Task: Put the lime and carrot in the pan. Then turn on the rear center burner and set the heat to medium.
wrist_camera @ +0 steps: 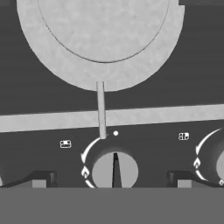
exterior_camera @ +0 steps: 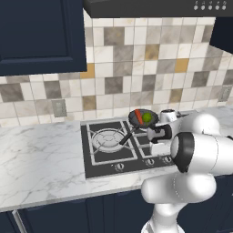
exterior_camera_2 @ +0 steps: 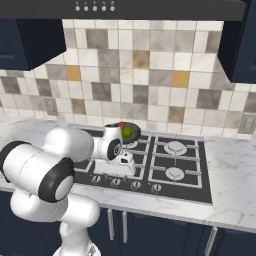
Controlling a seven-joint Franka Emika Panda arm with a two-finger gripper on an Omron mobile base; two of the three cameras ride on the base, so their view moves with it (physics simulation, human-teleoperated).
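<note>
The small black pan (exterior_camera: 150,122) (exterior_camera_2: 134,138) rests on the grates at the rear middle of the black cooktop (exterior_camera: 109,167) (exterior_camera_2: 200,192). Inside it lie the yellow-green lime (exterior_camera: 147,118) (exterior_camera_2: 128,132) and the orange-red carrot (exterior_camera: 138,114) (exterior_camera_2: 121,125). The pan's thin handle (exterior_camera: 128,135) points toward the front left. The rear center burner is hidden under the pan. My gripper (wrist_camera: 111,181) hangs open just over a round grey control knob (wrist_camera: 115,171) at the cooktop's front edge. Its fingertips (wrist_camera: 41,179) stand on either side of the knob without touching it. The knob's pointer stands straight up.
A large silver burner (exterior_camera: 108,139) takes up the cooktop's left part and two small pale-capped burners (exterior_camera_2: 176,147) (exterior_camera_2: 175,173) the right. More knobs (exterior_camera_2: 156,188) (wrist_camera: 221,166) line the front. Marble counter (exterior_camera: 41,159) runs on both sides, with a hood above.
</note>
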